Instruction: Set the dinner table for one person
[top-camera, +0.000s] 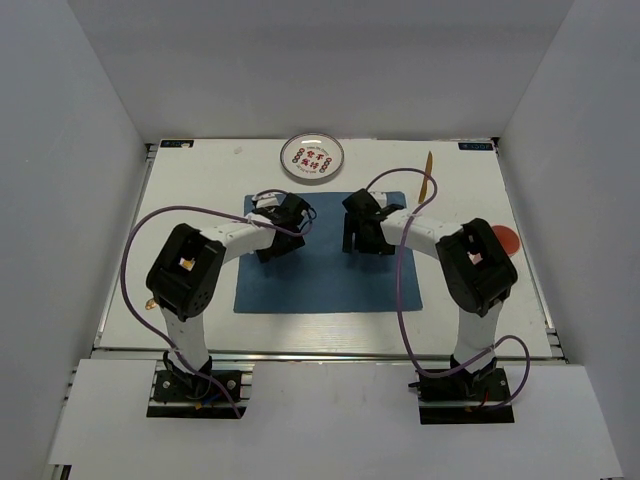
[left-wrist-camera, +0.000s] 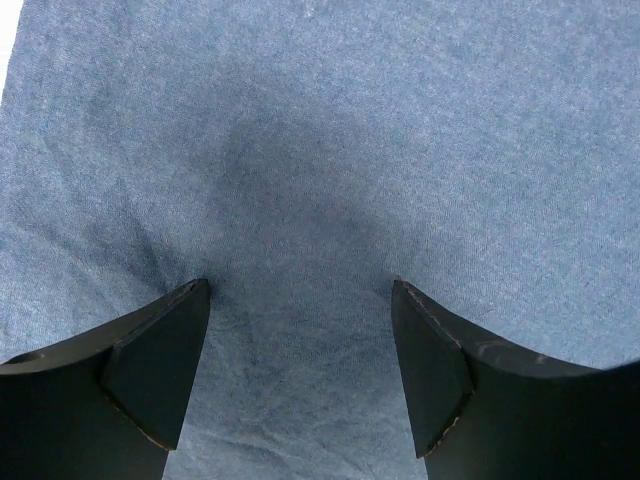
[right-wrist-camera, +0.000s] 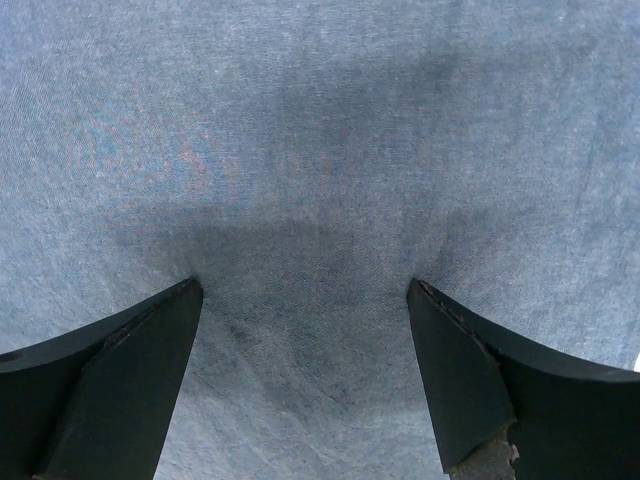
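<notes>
The dinner table is a white top with a metal rail, and a blue cloth placemat lies flat at its middle. My left gripper hangs low over the mat's upper left part. In the left wrist view its gripper is open, with only blue cloth between the fingers. My right gripper stands over the mat's upper right part. It is open too, with nothing but cloth between its fingers. Both sets of fingertips sit close to the fabric; whether they touch it I cannot tell.
A white plate with a red pattern rests at the table's far edge, behind the mat. A slim wooden utensil lies at the back right. A red round object sits at the right, partly behind the right arm.
</notes>
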